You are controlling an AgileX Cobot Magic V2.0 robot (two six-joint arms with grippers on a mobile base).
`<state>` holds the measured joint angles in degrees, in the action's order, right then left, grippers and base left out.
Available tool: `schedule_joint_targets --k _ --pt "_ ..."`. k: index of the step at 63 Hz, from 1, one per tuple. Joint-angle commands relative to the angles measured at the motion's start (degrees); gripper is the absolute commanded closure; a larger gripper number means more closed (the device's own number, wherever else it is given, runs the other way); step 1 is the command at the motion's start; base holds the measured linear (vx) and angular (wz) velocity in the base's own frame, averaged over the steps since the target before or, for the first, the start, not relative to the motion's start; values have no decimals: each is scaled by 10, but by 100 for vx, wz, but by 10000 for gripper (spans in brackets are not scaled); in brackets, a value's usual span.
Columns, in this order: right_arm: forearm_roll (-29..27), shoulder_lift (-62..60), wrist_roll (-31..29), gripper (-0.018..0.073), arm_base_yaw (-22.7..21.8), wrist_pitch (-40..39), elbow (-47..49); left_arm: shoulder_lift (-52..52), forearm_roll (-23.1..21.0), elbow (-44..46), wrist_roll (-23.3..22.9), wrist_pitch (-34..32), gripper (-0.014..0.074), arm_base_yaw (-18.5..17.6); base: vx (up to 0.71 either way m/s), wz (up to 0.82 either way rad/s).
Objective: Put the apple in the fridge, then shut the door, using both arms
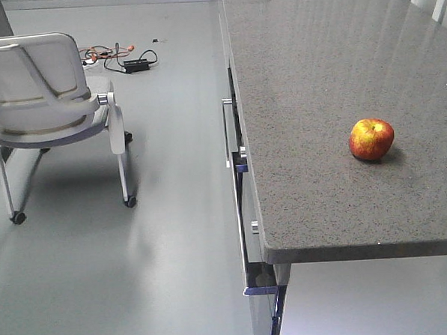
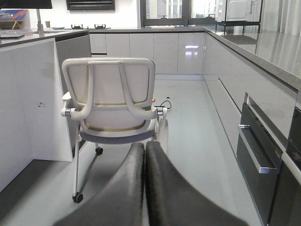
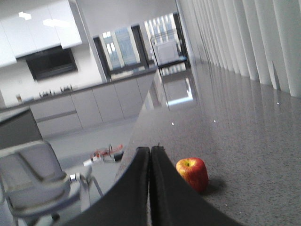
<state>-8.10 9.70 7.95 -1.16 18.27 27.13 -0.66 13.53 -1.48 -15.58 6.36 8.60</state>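
Sitting on grey countertop [image 1: 316, 72], apple [image 1: 371, 139] near clenched right jaws; left jaws clenched.

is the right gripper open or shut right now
Shut: the right gripper shows fingers pressed together, nothing between them; the apple sits apart on the counter.
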Motion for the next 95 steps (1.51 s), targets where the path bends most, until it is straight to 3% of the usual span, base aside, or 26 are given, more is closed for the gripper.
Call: schedule_joint_targets --k 1,11,20,26,33,46,70,80,95 --pt "-2 73 -39 552 1 18 83 -8 -2 -16 -4 -43 604 0 0 0" --pt "-4 179 -130 444 1 64 190 -8 -2 -16 -4 -43 604 0 0 0" --pt "-17 246 -188 176 1 53 241 -8 -2 -16 -4 -43 604 0 0 0" --pt "-16 272 -188 -22 1 18 244 -8 -2 -16 -4 -43 604 0 0 0" --pt "-17 304 -188 -137 1 11 244 -8 -2 -16 -4 -43 604 0 0 0" --pt "-13 402 -188 -132 1 57 310 -8 -2 -16 -4 -43 604 0 0 0" --pt "2 698 -164 -110 1 259 608 -8 -2 -16 -4 -43 604 0 0 0" --pt "14 809 -144 -108 1 309 714 -8 -2 -16 -4 -43 604 0 0 0" --pt "43 934 -120 -100 1 353 787 -8 -2 -16 -4 -43 604 0 0 0"
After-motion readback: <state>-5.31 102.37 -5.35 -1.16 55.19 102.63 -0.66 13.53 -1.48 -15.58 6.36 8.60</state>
